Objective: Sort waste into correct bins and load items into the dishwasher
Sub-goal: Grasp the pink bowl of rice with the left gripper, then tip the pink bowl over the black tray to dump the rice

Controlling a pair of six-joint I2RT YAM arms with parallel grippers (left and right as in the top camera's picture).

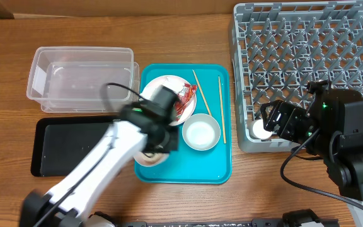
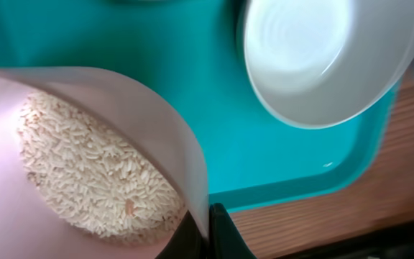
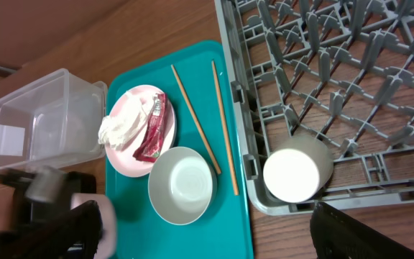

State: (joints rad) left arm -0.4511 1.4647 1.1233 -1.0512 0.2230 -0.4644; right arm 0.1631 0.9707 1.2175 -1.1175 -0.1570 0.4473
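My left gripper [image 2: 209, 229] is shut on the rim of the smaller white dish [image 2: 160, 119], which holds loose rice [image 2: 85, 169], at the teal tray's front left [image 1: 151, 159]. The large white plate [image 1: 164, 88] carries the red wrapper [image 1: 185, 101] and the white napkin [image 3: 121, 126]. The silvery-grey bowl [image 1: 201, 133] is empty. Two chopsticks [image 1: 202, 96] lie on the tray. The white cup [image 3: 297, 173] sits in the front left corner of the grey dish rack [image 1: 307, 57]. My right gripper [image 3: 207, 216] is open and empty well above the cup.
The teal tray [image 1: 213, 167] sits in the middle. The clear tub [image 1: 80, 79] stands at the back left, with the flat black tray [image 1: 68, 145] in front of it. The left arm [image 1: 93, 170] crosses over the black tray.
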